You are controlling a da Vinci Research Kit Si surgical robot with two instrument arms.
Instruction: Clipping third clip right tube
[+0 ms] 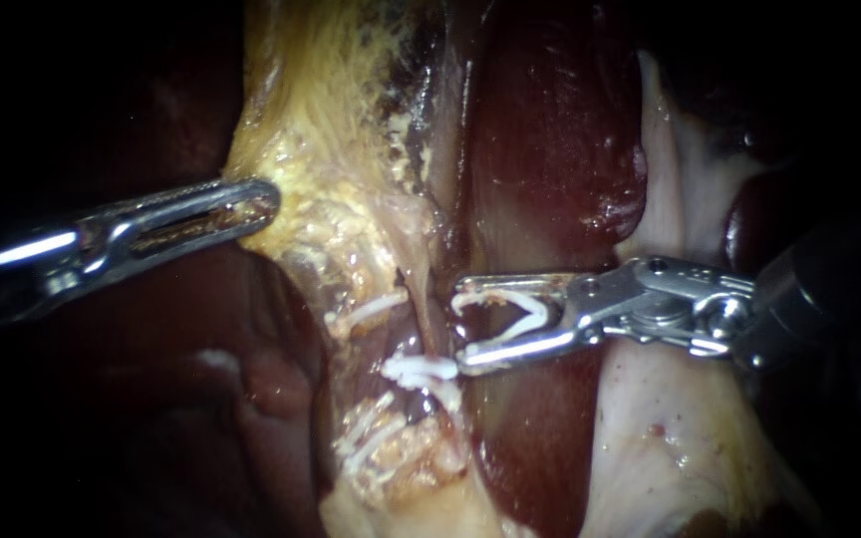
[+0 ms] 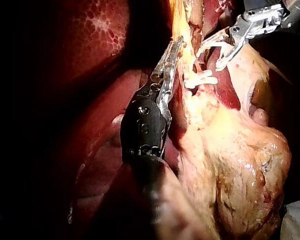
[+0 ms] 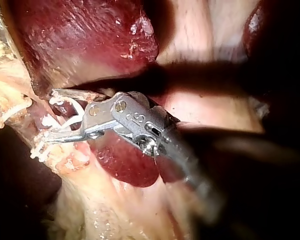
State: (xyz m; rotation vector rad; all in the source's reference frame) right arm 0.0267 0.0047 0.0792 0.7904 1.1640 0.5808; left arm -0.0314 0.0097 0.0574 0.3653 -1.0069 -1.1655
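My right instrument (image 1: 458, 327) comes in from the right, its jaws spread wide around a white V-shaped clip (image 1: 515, 317) that touches both. The jaw tips reach a thin tube (image 1: 430, 304) at the edge of the yellowish tissue (image 1: 331, 149). Set white clips (image 1: 419, 371) (image 1: 371, 309) sit on the strands just left of and below the tips. My left instrument (image 1: 256, 204) is shut on the yellowish tissue's left edge. The right wrist view shows the loaded clip (image 3: 72, 117) in my right instrument (image 3: 47, 116). In the left wrist view, my left instrument (image 2: 176, 44) grips the yellow strip.
A dark red liver lobe (image 1: 550, 149) lies behind and under my right instrument. Pale, glistening tissue (image 1: 680, 428) fills the lower right. More white clip material (image 1: 366, 443) sits lower on the fatty stalk. The left side is dark liver (image 1: 201, 399).
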